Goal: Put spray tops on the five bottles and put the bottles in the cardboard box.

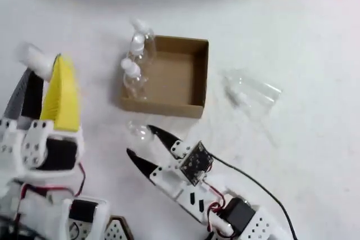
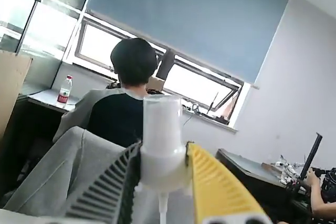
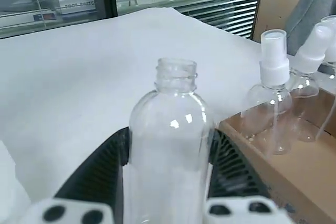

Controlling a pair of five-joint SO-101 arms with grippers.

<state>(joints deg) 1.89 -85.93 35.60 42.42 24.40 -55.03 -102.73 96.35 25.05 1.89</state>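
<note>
- Spray top (image 2: 161,145) sits clamped in left jaws, raised for fitting.
- Uncapped bottle (image 3: 168,150) stands upright, right jaws clamped on it beside the cardboard box (image 1: 163,106), neck offered.

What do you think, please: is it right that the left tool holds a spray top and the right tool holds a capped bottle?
Not quite: the bottle in the right tool is uncapped, as the right wrist view shows. The left tool does hold a spray top.
</note>
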